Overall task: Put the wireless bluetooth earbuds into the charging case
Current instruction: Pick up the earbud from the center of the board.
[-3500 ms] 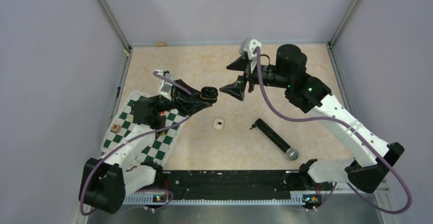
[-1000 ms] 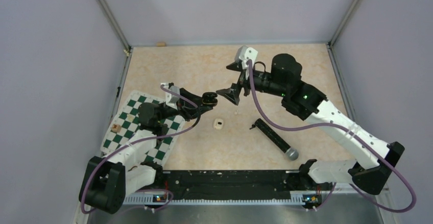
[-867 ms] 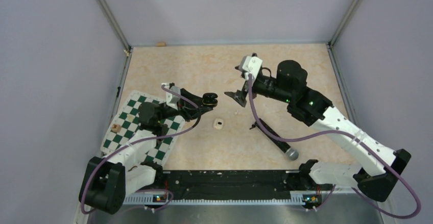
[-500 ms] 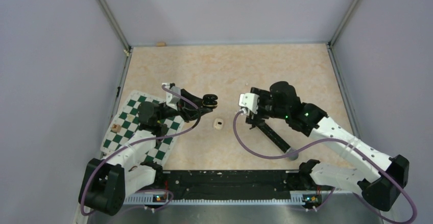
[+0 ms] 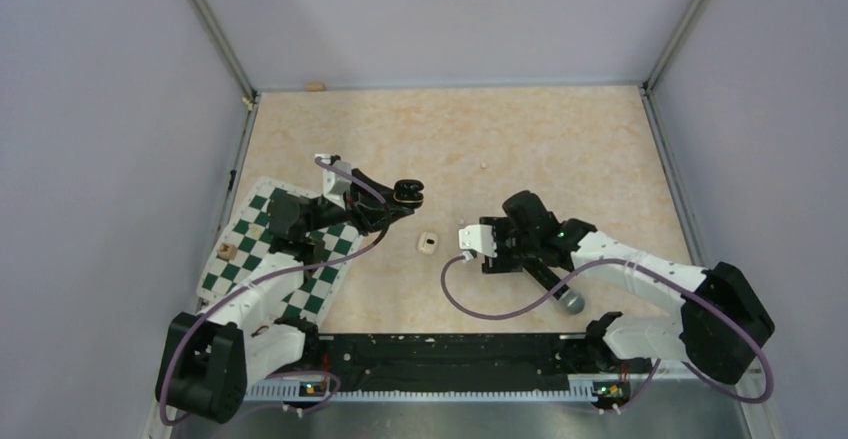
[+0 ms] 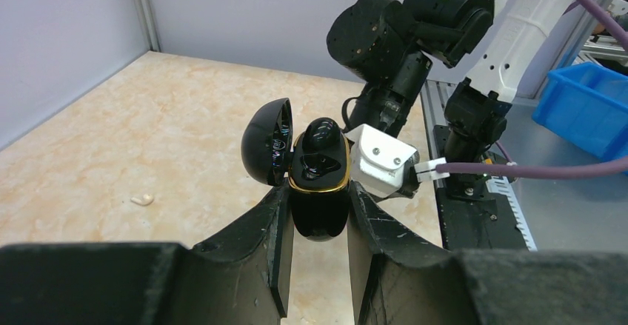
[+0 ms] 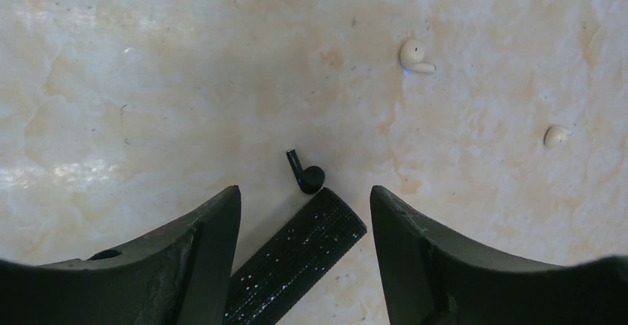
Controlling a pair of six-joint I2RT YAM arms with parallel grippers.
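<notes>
The left gripper (image 6: pixel 318 214) is clamped on the charging case (image 6: pixel 320 155), which is glossy black with a gold rim. Its lid is hinged open, and it is held above the marble table (image 7: pixel 148 81). The right gripper (image 7: pixel 304 195) is part open over the dark earbud (image 7: pixel 305 175), a stemmed bud just beside the microphone (image 7: pixel 296 258) handle end. A whitish earbud (image 7: pixel 413 56) and a second whitish bit (image 7: pixel 555 134) lie well apart on bare surface beyond.

dark earbud (image 7: pixel 306 175) | microphone (image 7: pixel 296 255) end just beside, near side | other sides free
</notes>
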